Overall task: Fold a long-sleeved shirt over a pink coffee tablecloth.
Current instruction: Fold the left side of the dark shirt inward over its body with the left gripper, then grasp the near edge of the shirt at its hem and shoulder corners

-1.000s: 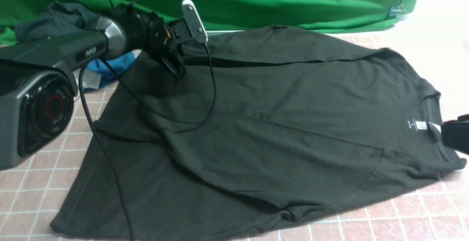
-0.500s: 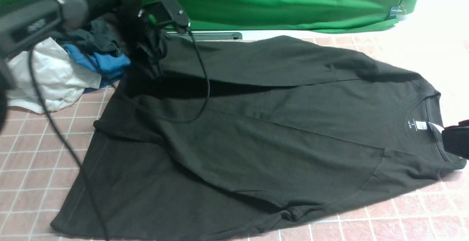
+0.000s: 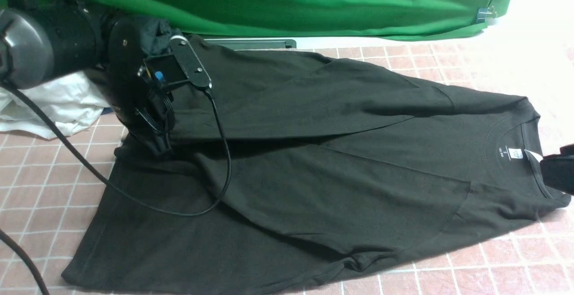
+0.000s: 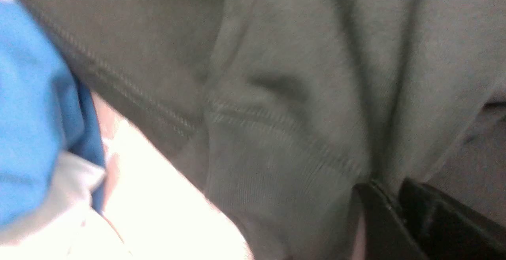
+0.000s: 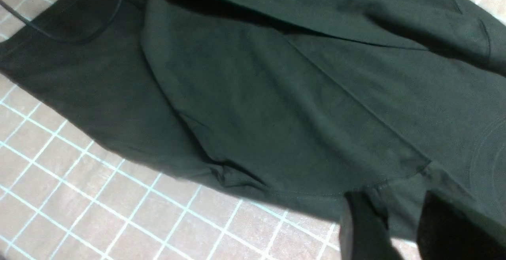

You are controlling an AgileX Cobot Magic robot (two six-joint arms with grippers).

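Observation:
The black long-sleeved shirt (image 3: 341, 165) lies spread on the pink coffee tablecloth (image 3: 45, 187), collar and white tag to the right. Its far sleeve is folded across the body. My left gripper (image 3: 160, 148) hangs at that fold's left end, near the hem. In the left wrist view the left gripper (image 4: 389, 191) is shut on a ridge of shirt (image 4: 284, 94) fabric. My right gripper (image 3: 556, 174) sits at the collar by the right edge. Seen from its wrist, the right gripper (image 5: 399, 208) stands open over the shirt (image 5: 276, 94) edge, with tablecloth (image 5: 79, 196) beside it.
A heap of white and blue garments (image 3: 54, 102) lies at the back left, behind my left arm; the blue one (image 4: 31, 106) shows close to the left wrist. A green backdrop (image 3: 314, 3) hangs behind. A black cable (image 3: 215, 151) trails over the shirt.
My left arm has swung from the back toward the near left and risen a little, drawing the far sleeve over the shirt's body. The right gripper has stayed put.

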